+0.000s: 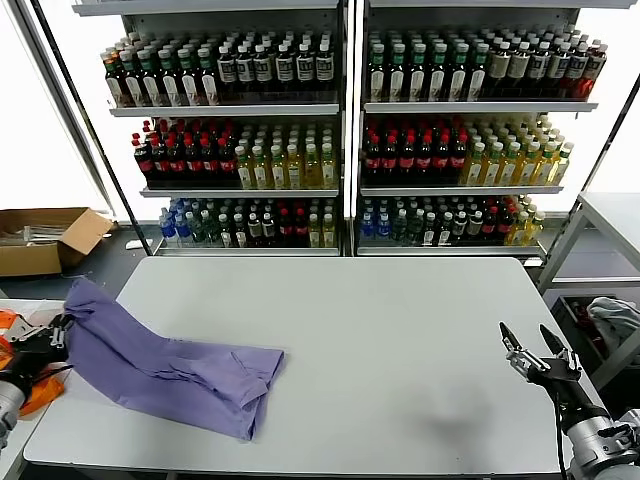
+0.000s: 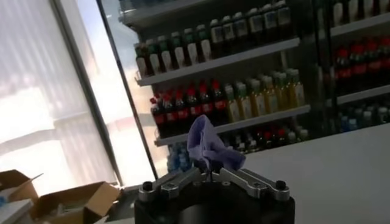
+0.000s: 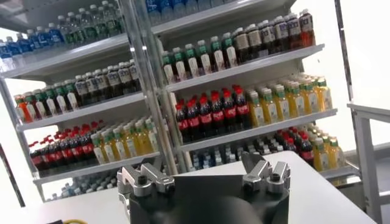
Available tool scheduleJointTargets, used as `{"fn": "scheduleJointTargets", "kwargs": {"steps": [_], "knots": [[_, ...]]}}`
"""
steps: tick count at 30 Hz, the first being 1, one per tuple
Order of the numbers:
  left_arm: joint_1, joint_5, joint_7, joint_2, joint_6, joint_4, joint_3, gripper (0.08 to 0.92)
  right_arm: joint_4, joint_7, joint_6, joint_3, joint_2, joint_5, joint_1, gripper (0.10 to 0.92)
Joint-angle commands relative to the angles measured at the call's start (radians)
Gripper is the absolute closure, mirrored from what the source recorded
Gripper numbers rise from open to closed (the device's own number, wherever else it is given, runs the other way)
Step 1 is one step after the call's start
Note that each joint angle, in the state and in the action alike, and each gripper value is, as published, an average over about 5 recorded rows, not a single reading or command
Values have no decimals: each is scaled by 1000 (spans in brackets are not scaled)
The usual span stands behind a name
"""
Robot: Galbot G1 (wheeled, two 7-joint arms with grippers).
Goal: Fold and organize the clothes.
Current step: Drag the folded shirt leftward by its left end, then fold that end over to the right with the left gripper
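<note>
Cardboard box (image 1: 40,240) open on floor, shelves (image 1: 350,108) holding bottles (image 1: 250,160)

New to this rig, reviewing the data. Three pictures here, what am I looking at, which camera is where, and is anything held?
It is a two-armed robot standing at a grey table. The wide picture comes from a camera on its head, looking down at the table; the other two come from cameras on its wrists, looking out past each hand toward the shelves of bottled drinks.

On the table lies a lavender T-shirt, crumpled, toward the robot's left. The left hand is at the table's left edge, shut on the shirt's corner; its wrist view shows purple fabric pinched between the fingers. The right hand hovers open at the right edge, holding nothing.
</note>
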Motion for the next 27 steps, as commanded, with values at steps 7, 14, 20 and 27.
{"fn": "scheduleJointTargets", "kwargs": {"steps": [7,14,20,27], "knots": [[38,143,-18,-126,-45,-217,335,906,-6,-5,1,-23,0,-5,16,203],[11,205,-22,-121,-53,-154,489,906,-9,-7,2,-38,0,-11,25,203],[-57,160,-61,-143,1,-61,631,906,-5,-13,3,-48,5,-15,24,203],[-153,117,-170,-170,57,-33,734,906,1,-17,5,-58,21,-23,17,203]]}}
